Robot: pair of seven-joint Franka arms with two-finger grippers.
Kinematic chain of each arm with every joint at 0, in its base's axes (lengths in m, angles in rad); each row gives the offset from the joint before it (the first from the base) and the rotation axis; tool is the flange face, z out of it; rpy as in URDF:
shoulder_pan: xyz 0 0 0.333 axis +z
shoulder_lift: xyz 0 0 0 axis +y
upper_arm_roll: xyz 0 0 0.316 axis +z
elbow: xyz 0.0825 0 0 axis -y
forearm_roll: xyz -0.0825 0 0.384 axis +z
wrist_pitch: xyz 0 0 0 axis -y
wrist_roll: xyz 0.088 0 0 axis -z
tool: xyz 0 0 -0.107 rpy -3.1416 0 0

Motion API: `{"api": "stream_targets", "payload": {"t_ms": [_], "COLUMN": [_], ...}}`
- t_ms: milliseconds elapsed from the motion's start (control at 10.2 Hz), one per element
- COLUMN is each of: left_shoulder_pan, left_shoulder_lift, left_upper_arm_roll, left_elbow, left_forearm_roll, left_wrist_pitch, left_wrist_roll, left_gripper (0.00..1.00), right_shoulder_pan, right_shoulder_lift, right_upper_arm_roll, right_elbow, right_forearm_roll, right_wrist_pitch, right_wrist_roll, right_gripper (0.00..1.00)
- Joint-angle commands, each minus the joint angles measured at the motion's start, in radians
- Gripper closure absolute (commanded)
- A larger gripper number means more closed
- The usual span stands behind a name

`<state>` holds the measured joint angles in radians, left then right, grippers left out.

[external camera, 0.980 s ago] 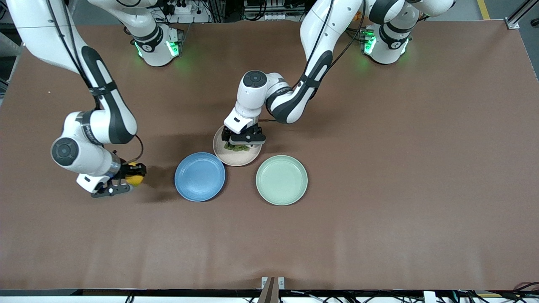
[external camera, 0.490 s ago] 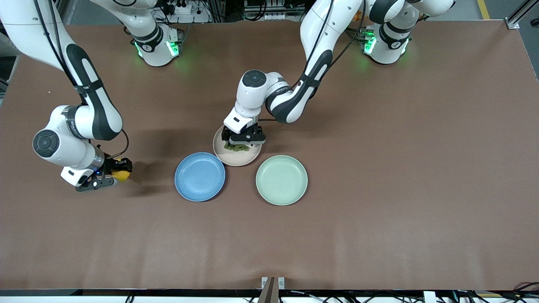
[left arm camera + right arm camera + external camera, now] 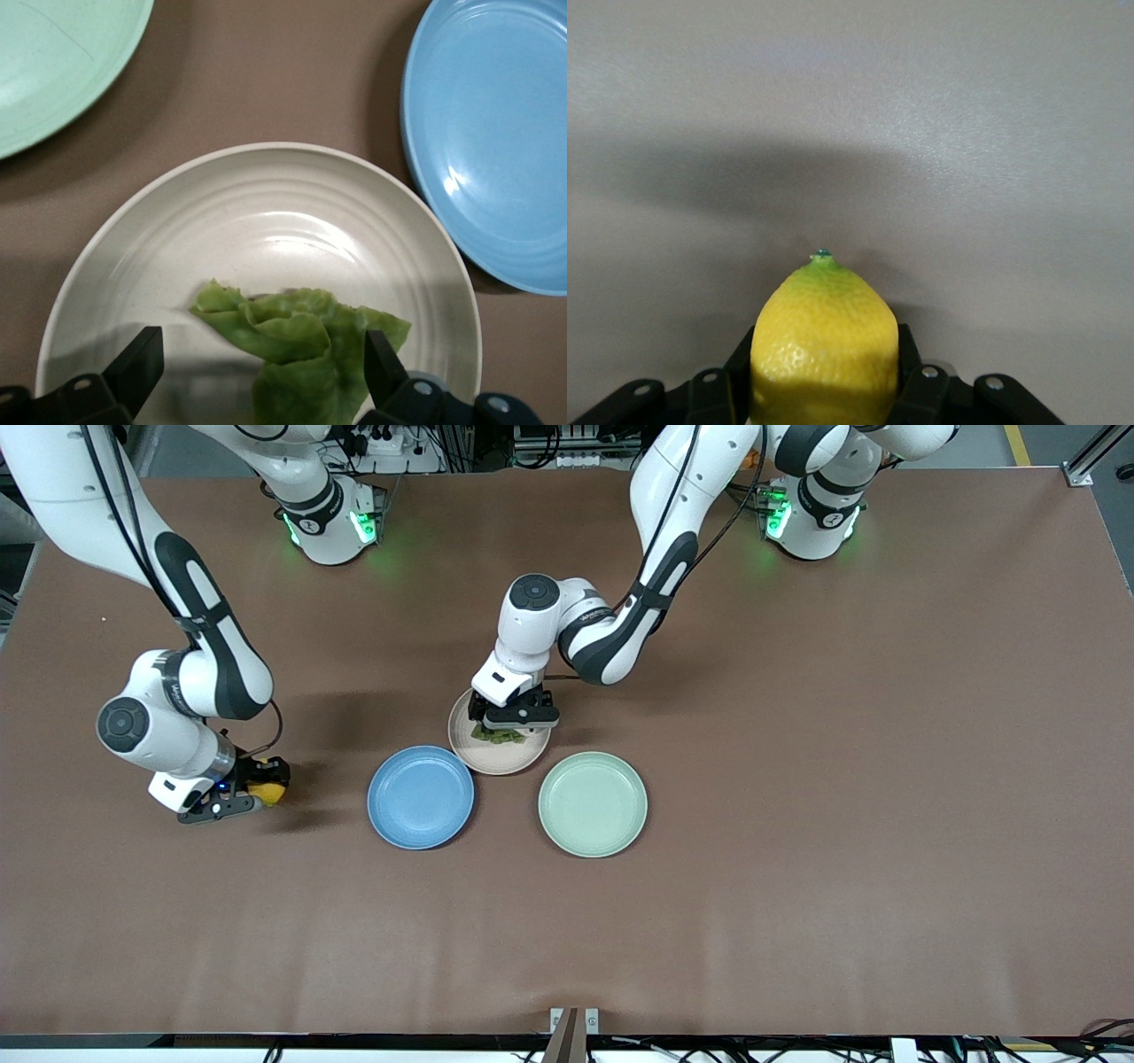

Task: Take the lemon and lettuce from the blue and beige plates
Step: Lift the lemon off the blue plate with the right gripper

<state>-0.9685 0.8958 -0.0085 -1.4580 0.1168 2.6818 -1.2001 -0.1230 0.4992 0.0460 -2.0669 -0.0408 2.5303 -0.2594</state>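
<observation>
My right gripper is shut on the yellow lemon, low over the bare table, away from the blue plate toward the right arm's end. In the right wrist view the lemon fills the gap between the black fingers. My left gripper is open, low over the beige plate. The green lettuce lies on the beige plate between the spread fingers. The blue plate is empty.
A pale mint-green plate stands empty beside the beige plate, toward the left arm's end; its rim shows in the left wrist view. The three plates sit close together mid-table on brown table surface.
My right gripper carried the lemon away from the blue plate toward the right arm's end, then came a little way back. The left gripper has stayed over the lettuce.
</observation>
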Motion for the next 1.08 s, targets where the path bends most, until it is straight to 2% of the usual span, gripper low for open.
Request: {"api": "stream_targets", "payload": {"t_ms": [0,98,196,294,392,490,588,784,980], "left_shoulder_pan": [-0.010,-0.012,-0.012,-0.010,-0.009,-0.006,-0.003,-0.001,0.002], "left_shoulder_lift": [-0.001,-0.001,-0.003,-0.009,-0.021,-0.038,-0.053,-0.073,-0.106], "left_upper_arm_roll": [0.015,0.015,0.015,0.015,0.015,0.015,0.015,0.015,0.016], "left_elbow": [0.002,0.002,0.002,0.002,0.004,0.004,0.002,0.004,0.004], "left_forearm_roll": [0.029,0.032,0.032,0.032,0.030,0.030,0.029,0.026,0.024], "left_wrist_pitch": [-0.008,-0.010,-0.008,-0.008,-0.010,-0.010,-0.013,-0.055,-0.098], "left_wrist_roll": [-0.056,-0.084,-0.090,-0.090,-0.093,-0.101,-0.105,-0.105,-0.105], "left_gripper": [0.61,0.91,1.00,1.00,1.00,1.00,1.00,1.00,1.00], "right_shoulder_pan": [-0.018,-0.017,-0.017,-0.017,-0.018,-0.018,-0.018,-0.018,-0.014], "right_shoulder_lift": [0.007,0.012,0.012,0.012,0.012,0.010,0.002,0.001,-0.001], "right_upper_arm_roll": [0.014,0.014,0.014,0.015,0.014,0.015,0.015,0.017,0.020], "right_elbow": [-0.006,-0.006,-0.006,-0.004,-0.002,0.002,0.013,0.086,0.138], "right_forearm_roll": [-0.014,-0.013,-0.014,-0.014,-0.014,-0.014,-0.013,-0.001,0.001], "right_wrist_pitch": [0.018,0.019,0.019,0.015,0.010,0.005,-0.007,-0.161,-0.243], "right_wrist_roll": [-0.006,-0.006,-0.006,-0.006,-0.006,-0.003,0.000,0.006,0.006], "right_gripper": [0.83,0.82,0.78,0.62,0.23,0.00,0.00,0.00,0.00]}}
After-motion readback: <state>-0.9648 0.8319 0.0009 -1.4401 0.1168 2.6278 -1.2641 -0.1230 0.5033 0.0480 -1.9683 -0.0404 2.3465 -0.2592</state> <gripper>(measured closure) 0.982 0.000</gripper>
